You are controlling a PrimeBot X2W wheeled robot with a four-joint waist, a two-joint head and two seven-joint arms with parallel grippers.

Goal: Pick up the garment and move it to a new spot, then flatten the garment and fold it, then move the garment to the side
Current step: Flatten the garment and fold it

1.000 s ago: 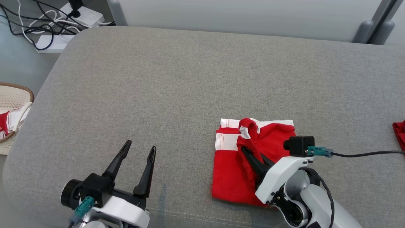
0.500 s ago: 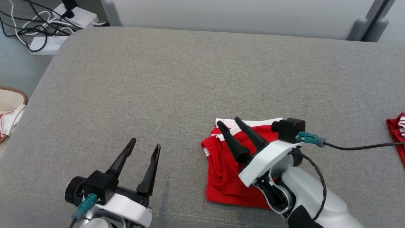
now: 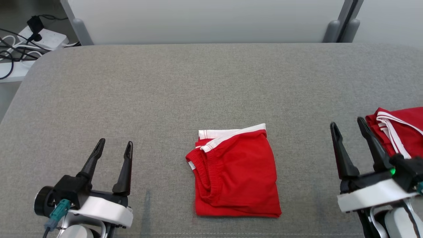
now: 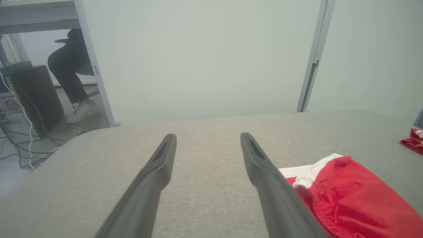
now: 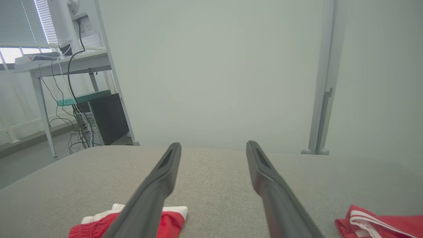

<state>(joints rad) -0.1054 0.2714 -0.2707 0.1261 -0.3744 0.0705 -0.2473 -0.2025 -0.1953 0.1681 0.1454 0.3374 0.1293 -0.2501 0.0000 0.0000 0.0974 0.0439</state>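
Note:
The garment (image 3: 236, 175), red shorts with white trim, lies folded into a compact rectangle in the middle of the grey cushion (image 3: 198, 89). It shows at the lower right of the left wrist view as the garment (image 4: 353, 198), and at the bottom left of the right wrist view as the garment (image 5: 165, 221). My left gripper (image 3: 114, 146) stands open to the garment's left, empty. To the garment's right, my right gripper (image 3: 347, 123) is open and holds nothing. Both grippers are well apart from the cloth.
A second red and white garment (image 3: 400, 129) lies at the cushion's right edge, close beside my right fingers. Power strips and cables (image 3: 23, 39) lie on the floor at the far left. A pale partition (image 3: 205, 19) runs behind the cushion. A seated person's leg (image 4: 74, 76) shows beyond it.
My right gripper has let go of the garment's waistband, opened, and drawn back to the right. The garment now lies flat and folded. The head camera has shifted too.

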